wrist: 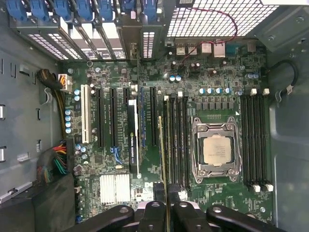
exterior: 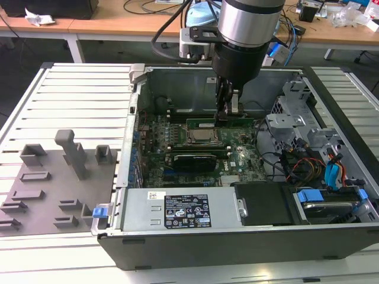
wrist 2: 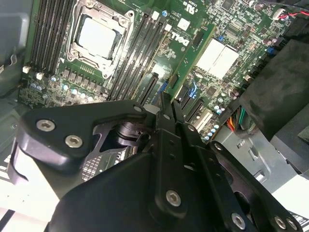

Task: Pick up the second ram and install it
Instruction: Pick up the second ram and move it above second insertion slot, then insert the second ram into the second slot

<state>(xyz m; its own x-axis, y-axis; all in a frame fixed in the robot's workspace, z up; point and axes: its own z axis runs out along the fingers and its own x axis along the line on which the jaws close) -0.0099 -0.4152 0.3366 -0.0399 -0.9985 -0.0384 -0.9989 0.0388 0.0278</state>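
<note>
Drive cage (exterior: 290, 127) beside gripper (exterior: 227, 109)

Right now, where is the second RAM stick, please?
The long, flat green RAM stick is held in the gripper's jaws inside the case, above black memory slots beside the CPU socket.

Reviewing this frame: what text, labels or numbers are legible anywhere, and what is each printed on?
No text can be quoted with confidence.
Black label on the power supply: print too small to read.
White label beside it: too small.
Motherboard: white lettering is a maker's mark, not quoted here; the other print is too small.
Expansion card: vertical lettering, blurred.
Second ram, held by the gripper: nothing readable.
</note>
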